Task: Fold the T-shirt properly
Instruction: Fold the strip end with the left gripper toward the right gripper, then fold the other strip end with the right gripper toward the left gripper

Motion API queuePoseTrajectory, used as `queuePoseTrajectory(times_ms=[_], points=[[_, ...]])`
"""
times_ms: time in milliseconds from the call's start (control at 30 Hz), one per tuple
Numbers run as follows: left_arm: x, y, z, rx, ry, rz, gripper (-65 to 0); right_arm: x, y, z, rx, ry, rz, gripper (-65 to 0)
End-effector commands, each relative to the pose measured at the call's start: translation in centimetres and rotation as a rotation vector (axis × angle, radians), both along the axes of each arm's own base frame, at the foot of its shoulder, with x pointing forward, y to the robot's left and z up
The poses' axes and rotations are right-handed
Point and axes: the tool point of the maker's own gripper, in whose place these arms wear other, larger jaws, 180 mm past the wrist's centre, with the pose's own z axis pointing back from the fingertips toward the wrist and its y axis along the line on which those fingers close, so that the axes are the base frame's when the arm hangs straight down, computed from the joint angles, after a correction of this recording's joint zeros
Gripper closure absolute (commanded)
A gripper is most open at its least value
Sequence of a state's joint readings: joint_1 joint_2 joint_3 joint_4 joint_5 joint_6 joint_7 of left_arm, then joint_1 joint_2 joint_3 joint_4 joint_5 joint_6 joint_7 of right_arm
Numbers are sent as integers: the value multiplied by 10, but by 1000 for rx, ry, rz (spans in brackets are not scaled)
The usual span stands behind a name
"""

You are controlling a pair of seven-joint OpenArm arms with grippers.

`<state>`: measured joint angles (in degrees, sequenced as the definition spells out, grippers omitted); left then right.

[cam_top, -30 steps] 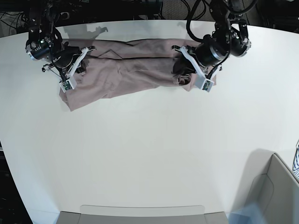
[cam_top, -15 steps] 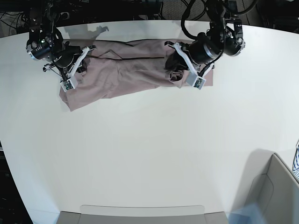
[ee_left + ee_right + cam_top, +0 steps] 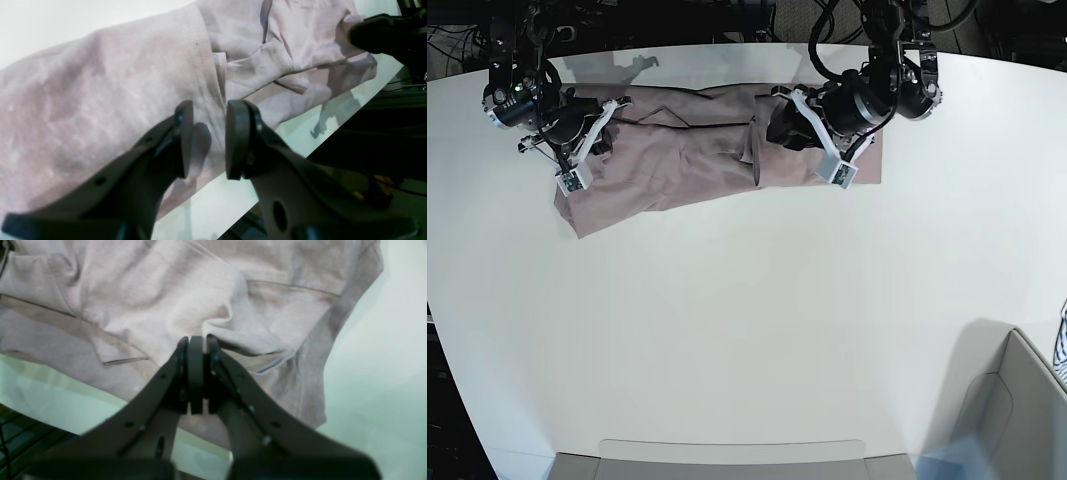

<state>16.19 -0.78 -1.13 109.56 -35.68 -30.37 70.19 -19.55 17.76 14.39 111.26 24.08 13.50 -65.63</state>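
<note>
The pink T-shirt point(image 3: 687, 160) lies spread along the far edge of the white counter point(image 3: 747, 320). My left claw point(image 3: 208, 138) hangs apart above it; my right claw point(image 3: 196, 373) pinches its fabric.

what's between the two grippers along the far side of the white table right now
In the base view, only the dusty mauve-pink cotton T-shirt spans the stretch between the right gripper and the left gripper, lying wrinkled on the table.

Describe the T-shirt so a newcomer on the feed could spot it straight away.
Look to the far edge of the white table, between the two arms. The T-shirt lies there as a long, wrinkled dusty-pink band with no print. It is the only cloth on the tabletop; the striped fabric sits off at the right edge.
</note>
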Motion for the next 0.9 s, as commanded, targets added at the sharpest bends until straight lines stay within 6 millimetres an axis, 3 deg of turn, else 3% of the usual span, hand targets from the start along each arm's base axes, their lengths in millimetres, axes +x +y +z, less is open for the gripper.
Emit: queuePoseTrajectory(times_ms=[0,333,533,667,733,867], points=[[6,-4,12,-33,-45,3,-180,6,-2,7,-1,-29,4,0],[12,11,15,-54,-52,59,-29,8,-4,11,-5,-43,2,0],[12,16,13,-46,-48,73,-34,7,-5,11,-8,-38,-2,0],[12,16,11,-47,-40,76,-48,2,-19,14,-28,-23,-43,-159],[11,18,7,-45,-25,80,-51,2,-16,23,-32,-43,-30,-233],[6,17,-5,-52,16,82,-51,-4,-7,35,31,-47,9,-283]])
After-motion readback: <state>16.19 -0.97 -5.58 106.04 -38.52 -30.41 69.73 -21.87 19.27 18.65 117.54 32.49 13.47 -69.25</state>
